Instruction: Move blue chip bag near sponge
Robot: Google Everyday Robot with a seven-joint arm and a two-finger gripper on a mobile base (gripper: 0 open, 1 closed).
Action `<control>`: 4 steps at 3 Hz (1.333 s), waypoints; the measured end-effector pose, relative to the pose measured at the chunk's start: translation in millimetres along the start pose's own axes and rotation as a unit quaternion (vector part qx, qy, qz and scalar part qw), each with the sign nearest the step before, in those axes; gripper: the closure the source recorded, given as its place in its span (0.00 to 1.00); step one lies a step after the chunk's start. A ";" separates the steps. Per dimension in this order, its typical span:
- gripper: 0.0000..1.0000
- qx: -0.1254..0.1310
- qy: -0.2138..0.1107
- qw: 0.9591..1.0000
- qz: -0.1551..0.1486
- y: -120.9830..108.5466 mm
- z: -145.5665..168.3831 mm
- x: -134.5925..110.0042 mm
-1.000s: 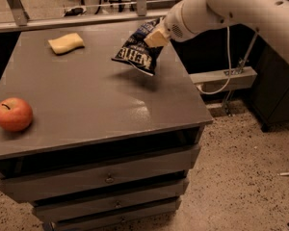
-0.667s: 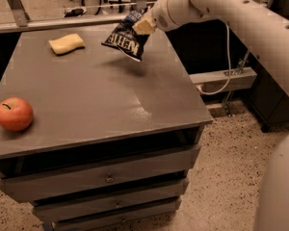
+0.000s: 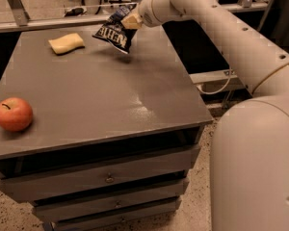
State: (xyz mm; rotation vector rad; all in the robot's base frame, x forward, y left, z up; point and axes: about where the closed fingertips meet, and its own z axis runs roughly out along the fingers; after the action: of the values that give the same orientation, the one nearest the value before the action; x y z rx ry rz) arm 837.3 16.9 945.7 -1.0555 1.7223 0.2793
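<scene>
The blue chip bag (image 3: pixel 114 31) is a crinkled navy foil bag with white lettering. It hangs in the air above the far part of the grey table (image 3: pixel 101 95). My gripper (image 3: pixel 131 19) is shut on the bag's upper right edge and holds it up. The sponge (image 3: pixel 66 43) is a pale yellow pad lying flat on the table at the far left. The bag is a short way to the right of the sponge and not touching it.
A red apple (image 3: pixel 13 113) sits near the table's front left edge. My white arm (image 3: pixel 231 37) reaches in from the right. Drawers run under the tabletop. A metal rail (image 3: pixel 48 23) runs behind the table's far edge.
My gripper has carried the chip bag to the left and farther back, closer to the sponge. The sponge and the apple have not moved.
</scene>
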 end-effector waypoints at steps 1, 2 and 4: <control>1.00 0.001 -0.001 1.000 0.007 3.2 16.4 2.9; 1.00 -0.008 -0.005 1.000 0.014 11.0 32.9 3.1; 0.55 -0.050 -0.003 0.998 0.026 38.6 63.0 0.2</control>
State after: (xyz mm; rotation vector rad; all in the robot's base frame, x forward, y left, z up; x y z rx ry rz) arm 849.1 79.0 907.4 -1.0812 1.7476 0.4040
